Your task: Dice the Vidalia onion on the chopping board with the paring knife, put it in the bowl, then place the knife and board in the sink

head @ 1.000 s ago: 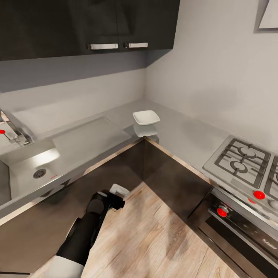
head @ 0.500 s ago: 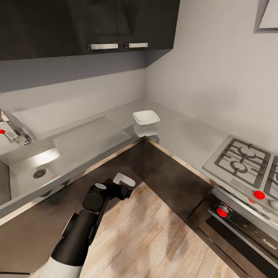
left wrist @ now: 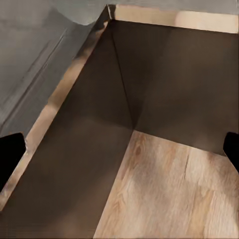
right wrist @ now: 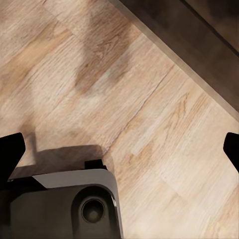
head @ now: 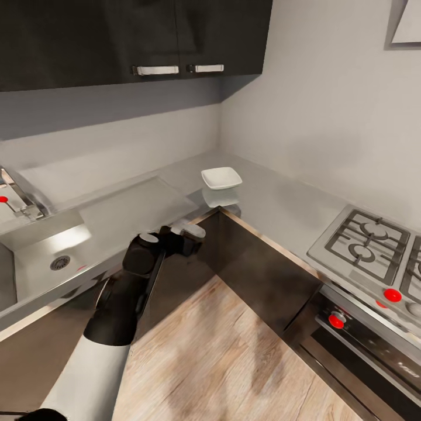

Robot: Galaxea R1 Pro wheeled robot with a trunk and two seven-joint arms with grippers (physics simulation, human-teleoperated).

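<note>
Head view: left hand (head: pixel 196 231), fingers spread, near countertop (head: pixel 280 204) edge, grasping nothing.

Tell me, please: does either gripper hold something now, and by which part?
Nothing is held. The left gripper and the right gripper are both open, with cabinets and floor between the fingertips.

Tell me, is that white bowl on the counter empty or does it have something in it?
Empty, as far as the head view shows. The bowl sits upright on the countertop near the corner, and its inside looks plain white.
</note>
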